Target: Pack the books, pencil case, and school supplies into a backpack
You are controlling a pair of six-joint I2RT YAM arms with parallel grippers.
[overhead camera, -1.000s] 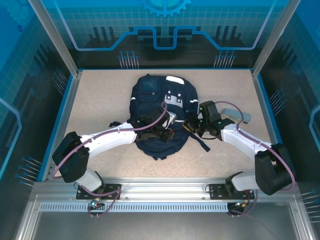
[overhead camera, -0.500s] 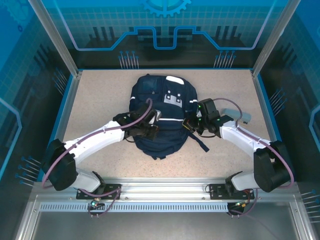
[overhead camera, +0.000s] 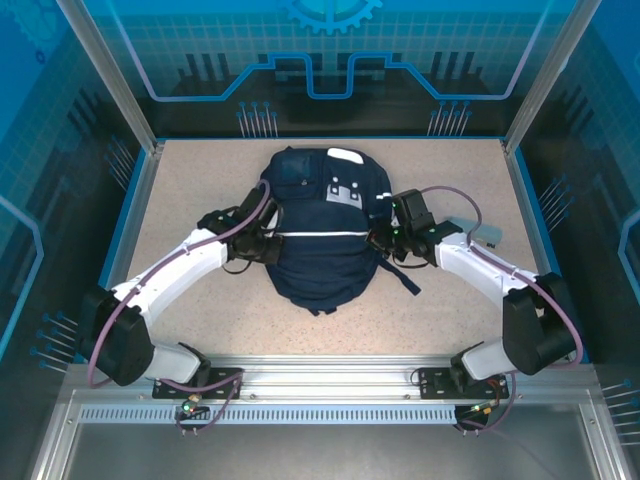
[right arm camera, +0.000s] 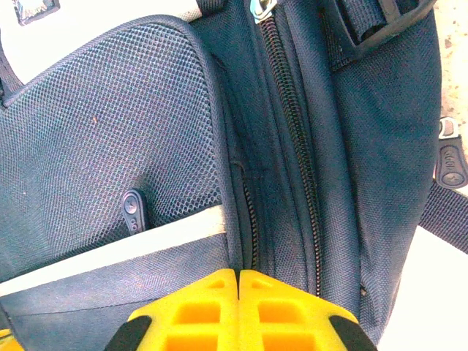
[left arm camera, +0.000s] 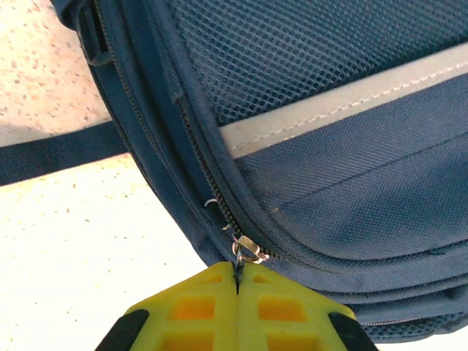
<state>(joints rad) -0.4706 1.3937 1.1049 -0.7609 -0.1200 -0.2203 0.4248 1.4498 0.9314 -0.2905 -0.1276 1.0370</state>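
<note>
The navy backpack (overhead camera: 320, 240) lies flat in the middle of the table, white stripe across it. My left gripper (overhead camera: 268, 247) is at its left side. In the left wrist view the yellow fingers are shut (left arm camera: 238, 276) on the metal zipper pull (left arm camera: 247, 252) of the backpack (left arm camera: 351, 146). My right gripper (overhead camera: 378, 238) is at the backpack's right side, shut (right arm camera: 239, 274) with its tips pinched on a fabric seam next to a closed zipper (right arm camera: 292, 124) and the mesh pocket (right arm camera: 110, 146). The books are out of view.
A small grey-blue item (overhead camera: 480, 232) lies on the table right of my right arm. A dark strap (overhead camera: 405, 280) trails from the backpack's right side, another (left arm camera: 58, 150) from its left. Blue walls (overhead camera: 140, 200) bound the speckled table.
My left gripper has travelled from the backpack's middle out to its left side with the zipper pull. The right gripper shifted slightly farther back along the right side.
</note>
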